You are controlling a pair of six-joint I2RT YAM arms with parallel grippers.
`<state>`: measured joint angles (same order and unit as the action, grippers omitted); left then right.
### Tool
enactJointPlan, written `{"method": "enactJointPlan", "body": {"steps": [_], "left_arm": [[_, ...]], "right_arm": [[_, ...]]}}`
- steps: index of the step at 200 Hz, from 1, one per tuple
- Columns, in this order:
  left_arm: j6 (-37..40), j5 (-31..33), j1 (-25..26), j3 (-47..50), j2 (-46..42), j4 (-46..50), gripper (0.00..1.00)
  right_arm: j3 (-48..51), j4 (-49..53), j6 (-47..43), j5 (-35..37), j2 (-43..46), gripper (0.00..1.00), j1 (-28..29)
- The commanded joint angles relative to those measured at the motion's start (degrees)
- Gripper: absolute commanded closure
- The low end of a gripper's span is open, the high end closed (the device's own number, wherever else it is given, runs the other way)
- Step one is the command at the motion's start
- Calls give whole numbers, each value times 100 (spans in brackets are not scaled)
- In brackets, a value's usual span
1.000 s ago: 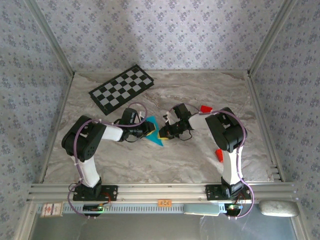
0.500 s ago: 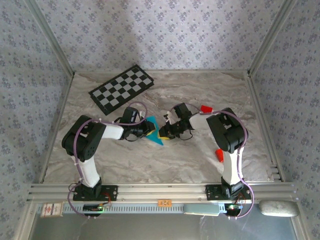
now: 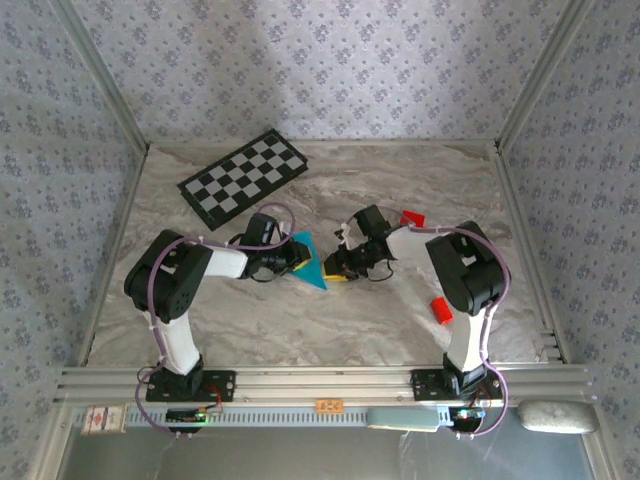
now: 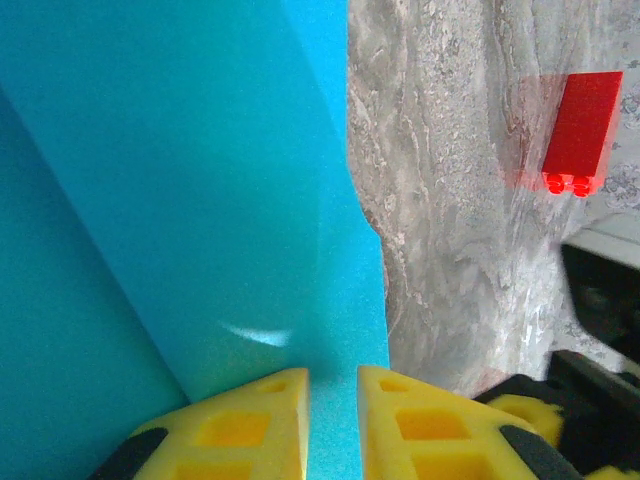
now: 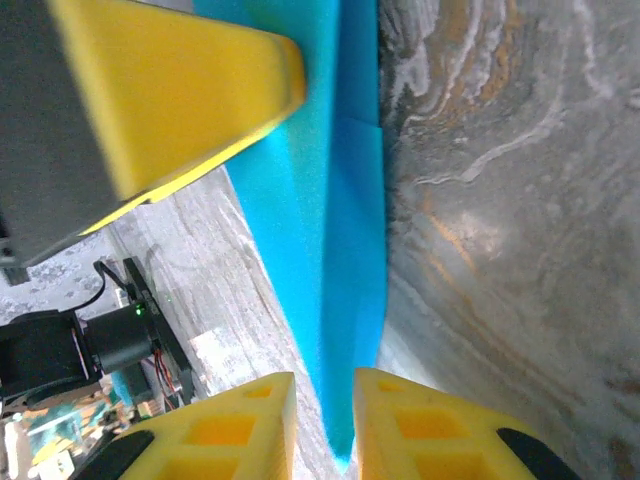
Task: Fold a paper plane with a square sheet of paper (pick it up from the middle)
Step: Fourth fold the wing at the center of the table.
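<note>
Though creased, paper between left fingers

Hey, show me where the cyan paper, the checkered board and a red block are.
cyan paper (image 4: 200, 200), left wrist view, its flat face
checkered board (image 3: 243, 177), top external view, its middle
red block (image 4: 583, 115), left wrist view, its top face

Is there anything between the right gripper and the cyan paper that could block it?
Nothing visible does. In the right wrist view, the pointed end of the cyan paper shows in the gap between the jaws of the right gripper. The red block lies apart on the table.
</note>
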<state>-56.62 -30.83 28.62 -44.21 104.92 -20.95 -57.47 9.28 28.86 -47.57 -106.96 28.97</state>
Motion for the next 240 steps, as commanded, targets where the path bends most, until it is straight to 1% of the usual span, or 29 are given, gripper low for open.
{"method": "enactJointPlan", "body": {"steps": [1, 25, 88, 119, 167, 240], "left_arm": [[46, 288, 18, 28, 232, 530, 80], [37, 288, 20, 18, 253, 548, 81], [30, 288, 19, 35, 274, 560, 81], [28, 288, 21, 44, 274, 557, 81], [19, 288, 26, 61, 279, 553, 81], [5, 288, 29, 66, 288, 564, 81]], "right_arm": [[-38, 341, -122, 637, 477, 75, 12], [-24, 398, -15, 931, 520, 73, 54], [-209, 449, 180, 829, 135, 71, 394], [-216, 399, 231, 698, 30, 77, 445], [-203, 468, 243, 738, -68, 86, 461], [-229, 494, 252, 722, -282, 86, 494]]}}
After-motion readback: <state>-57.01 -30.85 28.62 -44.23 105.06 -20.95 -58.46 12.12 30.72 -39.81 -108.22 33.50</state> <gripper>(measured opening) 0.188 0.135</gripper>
